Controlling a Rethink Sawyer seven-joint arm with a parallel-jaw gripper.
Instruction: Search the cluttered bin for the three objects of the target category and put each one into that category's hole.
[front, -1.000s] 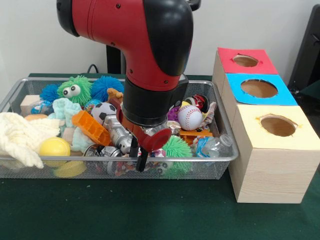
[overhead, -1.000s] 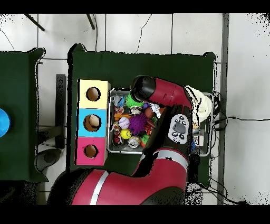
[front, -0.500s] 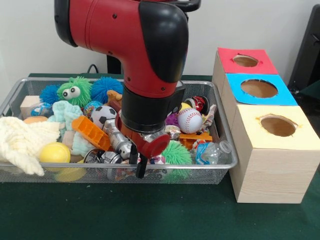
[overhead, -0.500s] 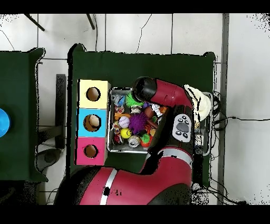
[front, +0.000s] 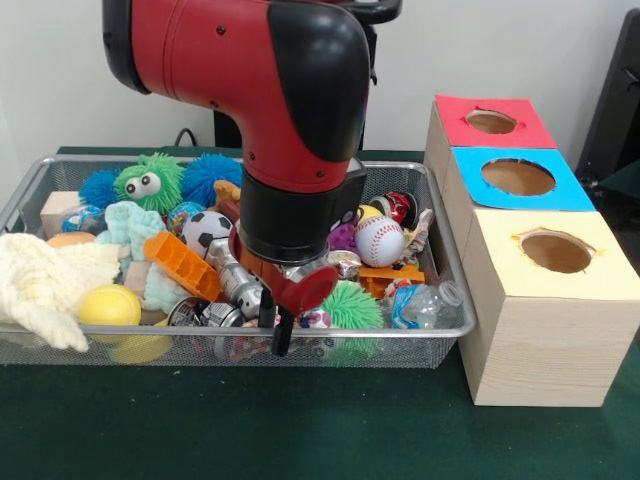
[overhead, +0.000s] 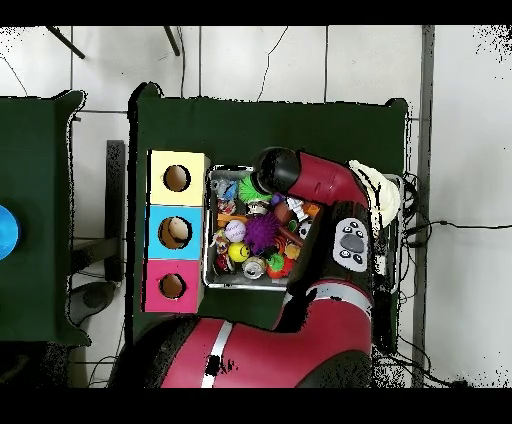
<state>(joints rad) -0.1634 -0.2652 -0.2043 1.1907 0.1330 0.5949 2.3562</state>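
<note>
From the front, your black-fingered gripper (front: 277, 325), jaws slightly apart and apparently empty, hangs at the wire-mesh bin (front: 445, 262)'s near rim, searching; overhead, the red arm (overhead: 318, 185) hides it, so next pick a target beside the yellow-topped wooden box (overhead: 194, 163).

three holed boxes (front: 530, 200), one wire bin (front: 440, 330).

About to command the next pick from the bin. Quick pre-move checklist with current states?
1. Claw low at the bin's camera-side rim: ok.
2. Claw open or shut: slightly open.
3. Anything held: cannot tell.
4. Holes in the red box, blue box and yellow box unblocked: ok.
5. Baseball exposed on top of the clutter: ok.
6. Items directly under the arm: cannot tell, hidden.
</note>
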